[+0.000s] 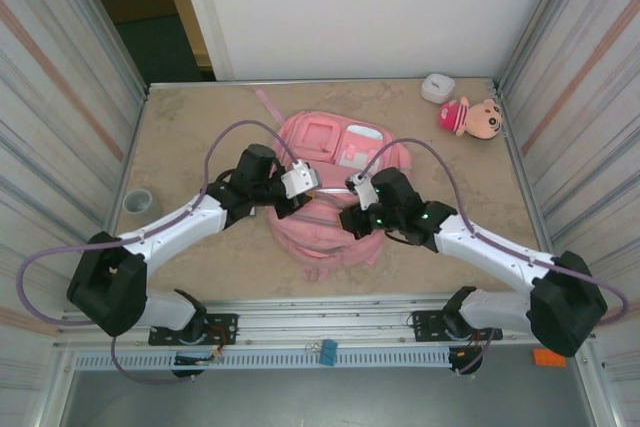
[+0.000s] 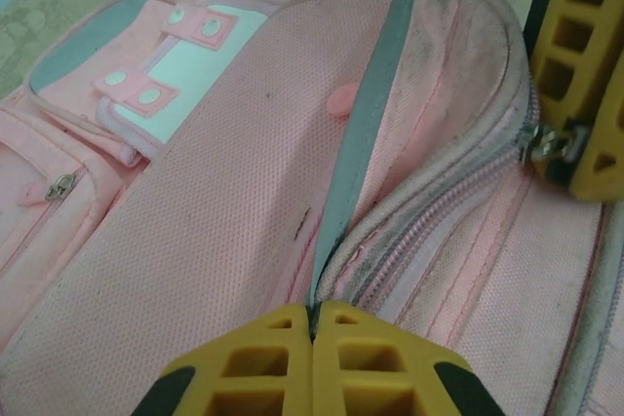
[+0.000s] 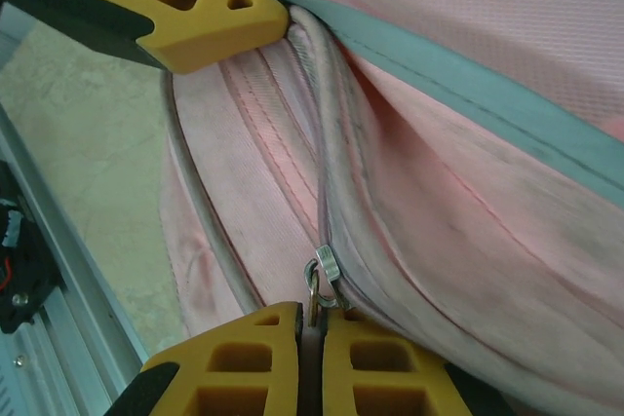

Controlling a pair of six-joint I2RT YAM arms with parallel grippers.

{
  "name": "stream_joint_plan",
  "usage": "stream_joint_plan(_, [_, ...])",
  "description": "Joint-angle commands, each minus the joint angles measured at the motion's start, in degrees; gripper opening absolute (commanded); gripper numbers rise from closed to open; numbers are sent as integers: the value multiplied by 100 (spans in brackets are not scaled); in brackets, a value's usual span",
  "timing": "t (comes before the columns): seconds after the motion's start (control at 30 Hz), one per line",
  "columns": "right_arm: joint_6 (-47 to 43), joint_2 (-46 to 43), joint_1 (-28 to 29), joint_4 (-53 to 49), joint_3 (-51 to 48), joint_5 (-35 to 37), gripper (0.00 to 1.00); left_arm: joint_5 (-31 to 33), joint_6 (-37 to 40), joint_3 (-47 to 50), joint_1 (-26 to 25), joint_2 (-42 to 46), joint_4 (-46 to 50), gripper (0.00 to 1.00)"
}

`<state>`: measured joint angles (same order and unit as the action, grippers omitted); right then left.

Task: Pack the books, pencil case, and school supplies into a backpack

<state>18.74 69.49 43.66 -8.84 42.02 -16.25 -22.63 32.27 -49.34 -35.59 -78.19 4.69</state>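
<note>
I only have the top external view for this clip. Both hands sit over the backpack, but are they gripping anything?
Observer: In the left wrist view, the left hand is shut on the grey trim of the backpack.
Operator: And the other one?
Observer: In the right wrist view, the right hand is shut on the metal zip pull.
Operator: Is that zip open?
Observer: The stretch of zip between the two hands looks closed, and no gap into the backpack shows.
</note>
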Motion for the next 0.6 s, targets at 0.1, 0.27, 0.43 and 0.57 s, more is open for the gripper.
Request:
stream_joint_plan(0.1, [490, 704, 433, 1313, 553, -74, 2, -609, -344, -207, -470, -40, -845, 0])
stream_joint_plan(0.27, [247, 493, 427, 1026, 545, 37, 20, -507, -355, -148, -467, -1, -843, 0])
stream_joint_plan(0.43, [-556, -422, 212, 37, 438, 222, 41, -519, -420, -43, -414, 134, -838, 0])
stream_joint_plan(0.57, [-1581, -993, -254, -748, 489, 92, 56, -593, -481, 50, -398, 224, -889, 0])
